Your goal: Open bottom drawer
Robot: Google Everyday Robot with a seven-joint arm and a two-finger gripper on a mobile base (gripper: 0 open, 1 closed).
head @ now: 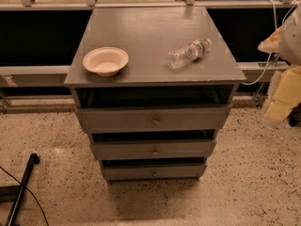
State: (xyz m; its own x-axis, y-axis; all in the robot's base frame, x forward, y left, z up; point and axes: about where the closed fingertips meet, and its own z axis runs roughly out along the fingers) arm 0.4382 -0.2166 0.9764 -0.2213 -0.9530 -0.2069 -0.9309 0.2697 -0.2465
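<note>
Gripper (281, 98) at right edge, apart from bottom drawer (154, 172).

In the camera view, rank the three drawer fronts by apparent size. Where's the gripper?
Largest: top drawer front.
Next: middle drawer front.
Smallest: bottom drawer front, slimmest and narrowest.
The camera looks down, so nearness may exaggerate the differences.
The gripper sits at the right edge, away from all three drawers.
</note>
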